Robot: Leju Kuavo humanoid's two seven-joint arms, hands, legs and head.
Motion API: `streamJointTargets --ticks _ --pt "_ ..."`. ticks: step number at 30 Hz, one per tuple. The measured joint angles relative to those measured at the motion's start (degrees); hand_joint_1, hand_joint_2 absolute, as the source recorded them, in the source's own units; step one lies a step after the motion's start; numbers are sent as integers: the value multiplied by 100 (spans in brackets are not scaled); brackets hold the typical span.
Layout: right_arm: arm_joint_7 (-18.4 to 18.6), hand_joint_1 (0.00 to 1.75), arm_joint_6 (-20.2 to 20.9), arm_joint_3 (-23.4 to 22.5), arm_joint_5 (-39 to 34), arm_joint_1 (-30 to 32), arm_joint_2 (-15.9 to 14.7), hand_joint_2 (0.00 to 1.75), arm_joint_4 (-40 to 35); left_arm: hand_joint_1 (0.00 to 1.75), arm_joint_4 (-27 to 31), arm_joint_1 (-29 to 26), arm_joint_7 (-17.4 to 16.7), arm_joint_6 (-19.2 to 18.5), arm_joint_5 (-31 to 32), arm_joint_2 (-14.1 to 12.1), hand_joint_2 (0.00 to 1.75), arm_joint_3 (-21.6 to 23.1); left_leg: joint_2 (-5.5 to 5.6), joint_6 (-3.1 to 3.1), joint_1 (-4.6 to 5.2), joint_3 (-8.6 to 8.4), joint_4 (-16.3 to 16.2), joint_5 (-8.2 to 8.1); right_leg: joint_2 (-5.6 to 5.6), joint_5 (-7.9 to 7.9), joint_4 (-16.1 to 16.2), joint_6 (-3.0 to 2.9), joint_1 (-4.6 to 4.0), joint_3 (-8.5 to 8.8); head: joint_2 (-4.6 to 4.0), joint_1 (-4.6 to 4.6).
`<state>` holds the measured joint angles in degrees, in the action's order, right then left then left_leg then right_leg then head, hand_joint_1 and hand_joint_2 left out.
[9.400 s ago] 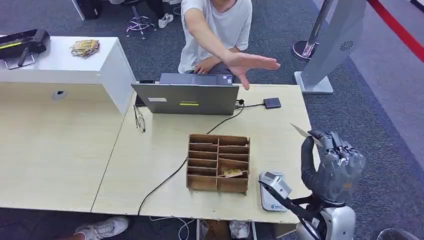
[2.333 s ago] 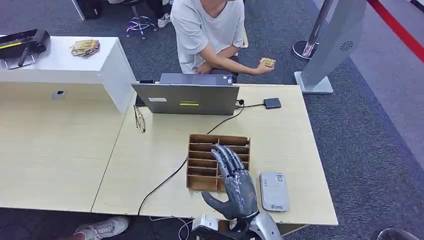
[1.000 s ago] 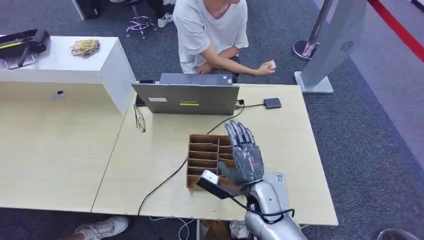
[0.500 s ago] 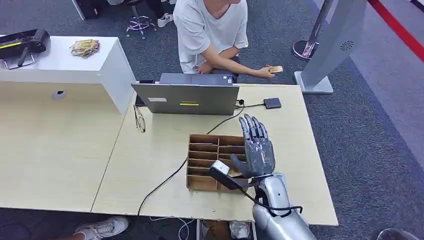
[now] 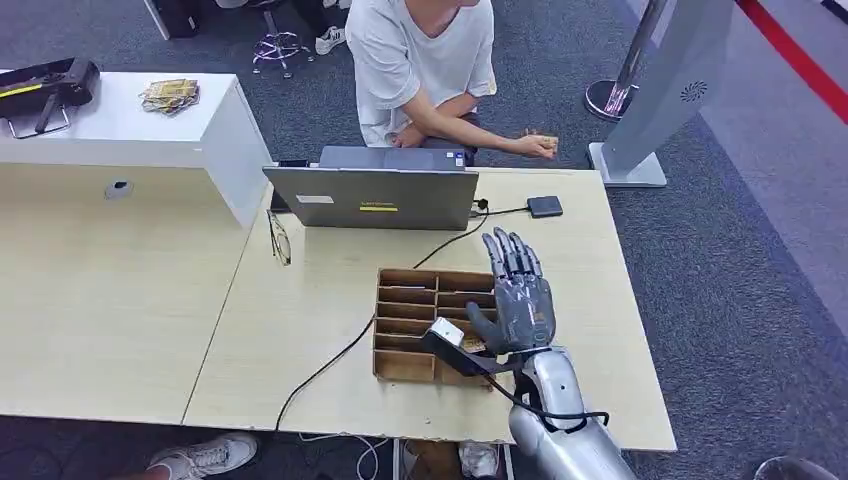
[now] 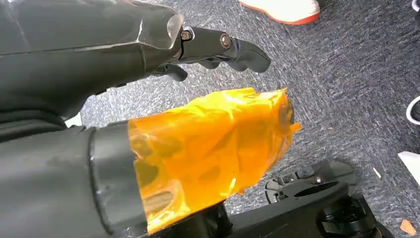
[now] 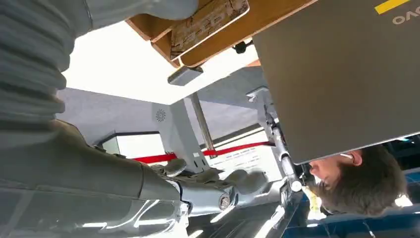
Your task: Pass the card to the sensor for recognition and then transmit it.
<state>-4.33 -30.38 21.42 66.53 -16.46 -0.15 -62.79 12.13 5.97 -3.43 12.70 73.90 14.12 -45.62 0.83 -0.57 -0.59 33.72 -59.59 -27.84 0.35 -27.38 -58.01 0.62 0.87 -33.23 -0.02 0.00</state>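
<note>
My right hand [image 5: 518, 300] hovers flat and empty, fingers spread, over the wooden organiser's [image 5: 408, 322] right end. A card [image 5: 466, 346] lies in its near-right slot, probably my next pick-up. My left hand [image 6: 148, 49] hangs empty, fingers apart.

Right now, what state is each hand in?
Left hand: fingers partly curled, holds nothing; it is open.
Right hand: open, fingers spread, empty.
</note>
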Motion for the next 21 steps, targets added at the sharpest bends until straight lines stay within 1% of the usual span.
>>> streamJointTargets --ticks 1,3,5,21 --pt "0 30 2 0 0 0 0 175 0 0 0 0 0 0 -2 0 0 0 0 0 0 0 0 0 0 0 0 0 0 0 0 0" --pt "-9 30 9 0 9 0 0 175 2 0 0 0 2 0 -2 0 0 0 0 0 0 0 0 0 0 0 0 0 0 0 0 0" --pt "-28 35 17 0 26 0 0 175 2 0 0 0 2 0 -4 0 0 0 0 0 0 0 0 0 0 0 0 0 0 0 0 0" --pt "-31 35 26 4 144 5 0 175 120 0 0 0 4 0 -13 0 0 0 0 0 0 0 0 0 0 0 0 0 0 0 0 0"
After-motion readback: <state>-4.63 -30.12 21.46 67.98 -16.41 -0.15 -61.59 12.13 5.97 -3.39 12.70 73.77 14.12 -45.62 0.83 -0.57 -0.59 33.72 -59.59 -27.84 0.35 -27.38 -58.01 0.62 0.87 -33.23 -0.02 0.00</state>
